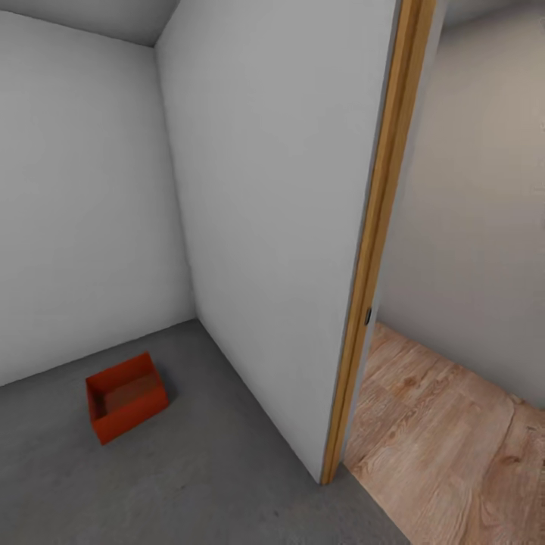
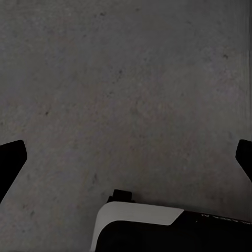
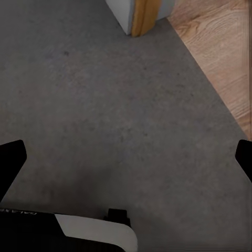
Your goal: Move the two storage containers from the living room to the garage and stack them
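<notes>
One red-orange storage container (image 1: 125, 397) stands upright on the dark grey concrete floor (image 1: 189, 477) of the garage, near the corner of two pale grey walls, at the lower left of the head view. It holds nothing. My left gripper (image 2: 126, 157) hangs open over bare concrete, its dark fingertips (image 2: 10, 163) wide apart. Spread just as wide and empty, my right gripper (image 3: 126, 160) is open above concrete close to the doorway.
A grey partition wall (image 1: 280, 227) ends in a wooden door frame (image 1: 371, 250). Beyond it lies the light wood-plank floor (image 1: 454, 439) of another room. The frame's foot (image 3: 143, 18) and the plank edge (image 3: 220, 47) show in the right wrist view.
</notes>
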Motion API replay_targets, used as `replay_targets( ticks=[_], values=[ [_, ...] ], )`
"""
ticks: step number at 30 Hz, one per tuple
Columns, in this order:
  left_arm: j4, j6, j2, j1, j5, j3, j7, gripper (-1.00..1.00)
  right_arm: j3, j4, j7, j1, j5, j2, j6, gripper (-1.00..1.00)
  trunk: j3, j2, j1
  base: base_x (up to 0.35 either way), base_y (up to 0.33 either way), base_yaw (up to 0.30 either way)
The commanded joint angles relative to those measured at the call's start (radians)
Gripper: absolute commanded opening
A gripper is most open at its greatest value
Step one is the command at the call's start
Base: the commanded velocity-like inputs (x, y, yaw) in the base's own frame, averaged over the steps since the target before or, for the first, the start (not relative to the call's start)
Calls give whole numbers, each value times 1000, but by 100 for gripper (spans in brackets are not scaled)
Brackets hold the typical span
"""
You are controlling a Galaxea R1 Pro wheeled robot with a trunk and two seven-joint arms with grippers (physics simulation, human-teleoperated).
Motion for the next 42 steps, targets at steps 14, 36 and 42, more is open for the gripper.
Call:
replay_targets(
  ticks=[14, 36, 42],
  values=[
    [4, -7, 2, -2, -2, 3, 3, 100, 4, 1, 0, -1, 4, 1, -3, 100, -18, -2, 0, 0, 0, -212],
    [3, -12, -1, -2, 0, 3, 3, 100, 4, 1, 0, -1, 4, 1, -3, 100, -35, -2, 0, 0, 0, -256],
    [2, -12, -1, -2, 2, 2, 3, 100, 4, 1, 0, -1, 4, 1, -3, 100, -40, -2, 0, 0, 0, -260]
  ],
)
